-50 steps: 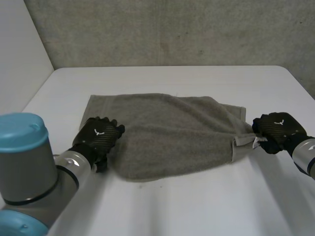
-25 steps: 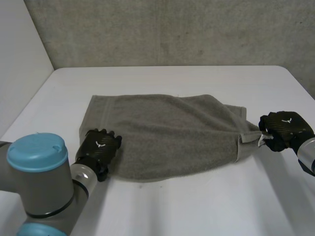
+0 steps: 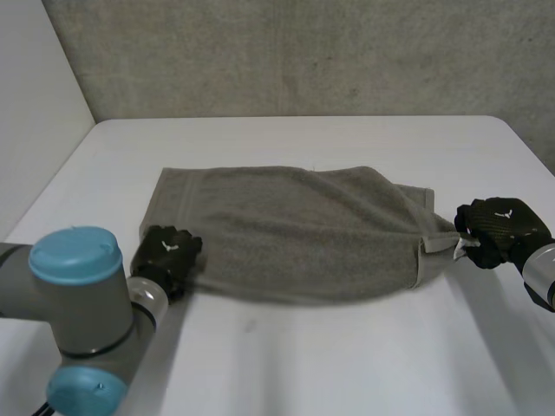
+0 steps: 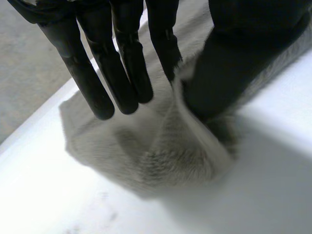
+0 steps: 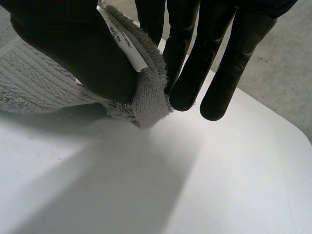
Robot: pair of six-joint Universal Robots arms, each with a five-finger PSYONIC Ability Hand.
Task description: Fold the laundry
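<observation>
Holding the grey towel (image 3: pixel 295 234) by two near corners, both hands look ready to fold it; the left hand (image 3: pixel 169 251) pinches the corner at 8 o'clock; the right hand (image 3: pixel 494 227) pinches the tagged corner at 3 o'clock; the towel lies mid tabletop (image 3: pixel 347 364); next, I think, lift both corners and carry them toward 12 o'clock.
</observation>
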